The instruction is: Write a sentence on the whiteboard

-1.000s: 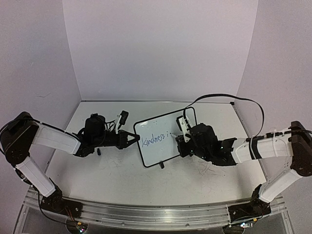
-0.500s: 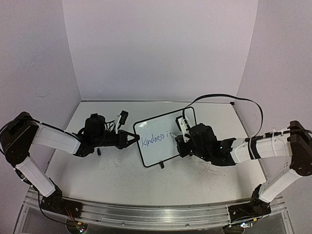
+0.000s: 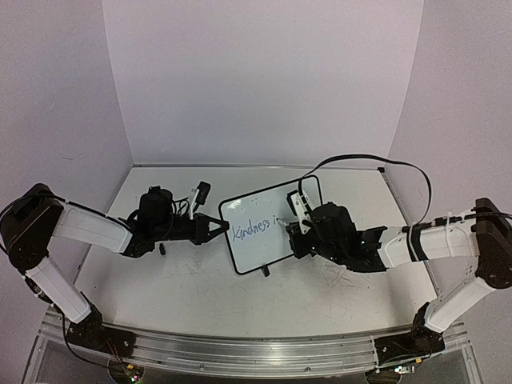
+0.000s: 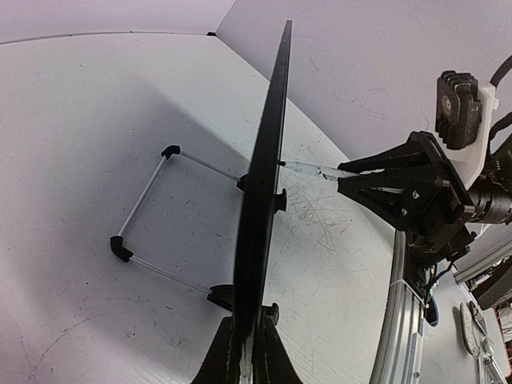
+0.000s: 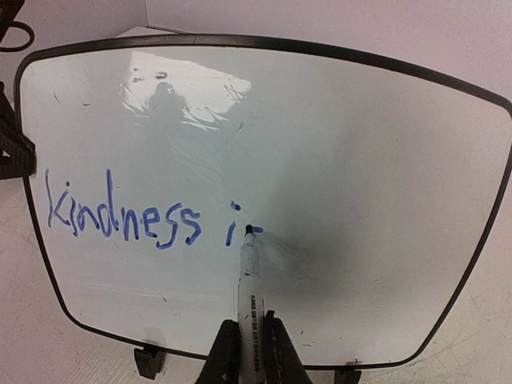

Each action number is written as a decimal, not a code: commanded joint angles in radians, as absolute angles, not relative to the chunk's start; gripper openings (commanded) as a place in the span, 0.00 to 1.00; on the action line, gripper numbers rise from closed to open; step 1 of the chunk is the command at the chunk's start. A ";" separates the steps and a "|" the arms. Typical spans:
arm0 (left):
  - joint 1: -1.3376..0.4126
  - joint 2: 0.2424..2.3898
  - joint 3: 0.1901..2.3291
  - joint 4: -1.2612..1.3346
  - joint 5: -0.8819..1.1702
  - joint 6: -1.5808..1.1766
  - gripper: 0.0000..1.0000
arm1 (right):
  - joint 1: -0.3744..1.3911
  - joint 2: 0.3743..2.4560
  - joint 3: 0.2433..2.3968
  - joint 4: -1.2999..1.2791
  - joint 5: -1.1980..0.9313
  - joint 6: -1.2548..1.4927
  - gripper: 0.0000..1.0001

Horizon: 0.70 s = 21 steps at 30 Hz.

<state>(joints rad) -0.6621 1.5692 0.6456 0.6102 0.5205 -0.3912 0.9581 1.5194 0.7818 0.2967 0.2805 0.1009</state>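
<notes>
Upright whiteboard [image 3: 260, 232] at the centre of the table [image 3: 184, 280], between the two arms, its left edge pinched in the closed left gripper [image 4: 246, 346]. Right gripper [image 5: 250, 346] clamped on a marker [image 5: 249, 268], tip touching the white face just right of the blue sentence [image 5: 136, 216], legible as "Kindness i" with a short stroke beside it.
</notes>
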 commanded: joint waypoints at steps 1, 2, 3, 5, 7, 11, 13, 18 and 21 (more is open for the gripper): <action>-0.661 1.539 0.652 0.574 0.519 -0.368 0.00 | 0.962 1.538 0.816 0.327 0.262 0.095 0.00; -0.661 1.539 0.651 0.575 0.519 -0.368 0.00 | 0.962 1.537 0.813 0.325 0.262 0.096 0.00; -0.661 1.540 0.652 0.575 0.519 -0.368 0.00 | 0.963 1.537 0.812 0.323 0.265 0.098 0.00; -0.661 1.540 0.652 0.575 0.519 -0.368 0.00 | 0.964 1.537 0.810 0.316 0.277 0.105 0.00; -0.661 1.539 0.652 0.575 0.519 -0.368 0.00 | 0.964 1.535 0.807 0.307 0.288 0.111 0.00; -0.661 1.537 0.649 0.575 0.518 -0.367 0.00 | 0.964 1.529 0.793 0.297 0.306 0.116 0.00; -0.661 1.536 0.647 0.576 0.517 -0.367 0.00 | 0.963 1.525 0.788 0.292 0.320 0.120 0.00; -0.661 1.539 0.649 0.575 0.519 -0.367 0.00 | 0.964 1.522 0.782 0.287 0.335 0.123 0.00; -0.661 1.539 0.650 0.574 0.520 -0.367 0.00 | 0.963 1.521 0.784 0.286 0.337 0.124 0.00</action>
<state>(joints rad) -0.6621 1.5688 0.6456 0.6102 0.5201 -0.3909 0.9649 1.5223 0.7818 0.2908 0.2945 0.1097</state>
